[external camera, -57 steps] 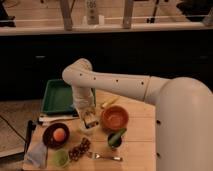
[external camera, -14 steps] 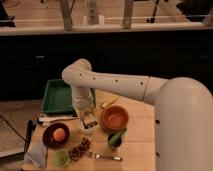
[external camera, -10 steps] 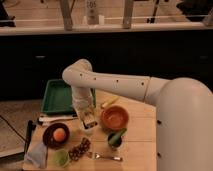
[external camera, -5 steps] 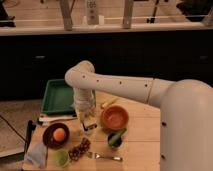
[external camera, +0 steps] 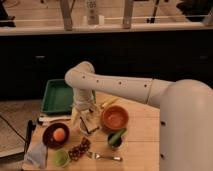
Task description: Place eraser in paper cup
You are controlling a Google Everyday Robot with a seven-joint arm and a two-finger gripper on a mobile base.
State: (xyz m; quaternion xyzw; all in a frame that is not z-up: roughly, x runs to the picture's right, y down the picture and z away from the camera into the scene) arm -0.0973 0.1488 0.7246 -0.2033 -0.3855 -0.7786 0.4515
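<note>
My gripper (external camera: pixel 89 121) hangs from the white arm over the left middle of the wooden table (external camera: pixel 142 145). It is open over the eraser (external camera: pixel 93 125), a small dark block with a pale edge, now tilted. The paper cup (external camera: pixel 83 129), small and white, stands right below the gripper; only part of its rim shows beside the eraser. The eraser sits at or just above the cup's mouth; I cannot tell whether it touches the cup.
An orange bowl (external camera: pixel 115 117) stands just right of the gripper. A green tray (external camera: pixel 56 96) is behind it, and a yellowish piece (external camera: pixel 110 103) lies by the bowl. In front are a dark bowl with an orange fruit (external camera: pixel 56 135), a small green cup (external camera: pixel 61 158), a dark cup with a green item (external camera: pixel 116 138) and a fork (external camera: pixel 105 156).
The arm has stayed in place over the cup and the gripper has opened in the last half second. Nothing on the table has moved.
</note>
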